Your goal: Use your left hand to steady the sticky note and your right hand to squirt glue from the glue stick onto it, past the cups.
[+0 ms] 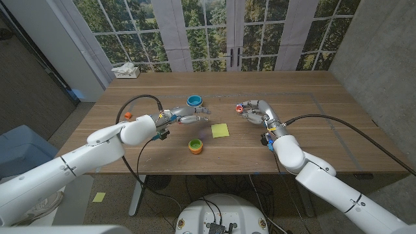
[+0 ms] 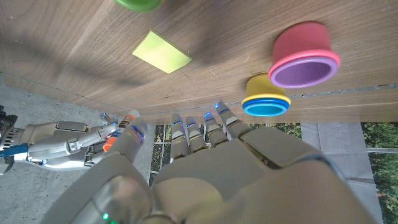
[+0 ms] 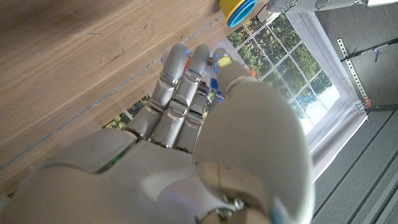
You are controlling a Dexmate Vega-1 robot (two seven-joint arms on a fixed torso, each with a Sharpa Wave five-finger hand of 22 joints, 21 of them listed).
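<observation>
Left hand: my left hand (image 1: 186,117) hangs over the table left of centre, fingers (image 2: 198,130) stretched out and apart, holding nothing; I see it reach toward the sticky note without touching it.
Small orange thing: a little orange item (image 1: 128,115) sits on the wooden table (image 1: 338,123) by my left arm; I cannot tell what it is.
Stacked cups: a blue cup (image 1: 194,101) stands just beyond my left fingers; from the left wrist I see it as a yellow and blue stack (image 2: 265,96) with a pink and purple cup (image 2: 305,55) near it.
Orange cup: an orange cup with a green inside (image 1: 195,146) stands nearer the table's front edge, close to the note.
Sticky note: the yellow sticky note (image 1: 220,130) lies flat at the middle of the table, between my two hands and apart from both; it also shows from the left wrist (image 2: 161,52).
Right hand: my right hand (image 1: 252,112) is right of the note, fingers curled around the glue stick (image 2: 120,129), whose orange end (image 1: 239,110) points up.
Tissue box: a box (image 1: 125,71) rests at the far left corner.
</observation>
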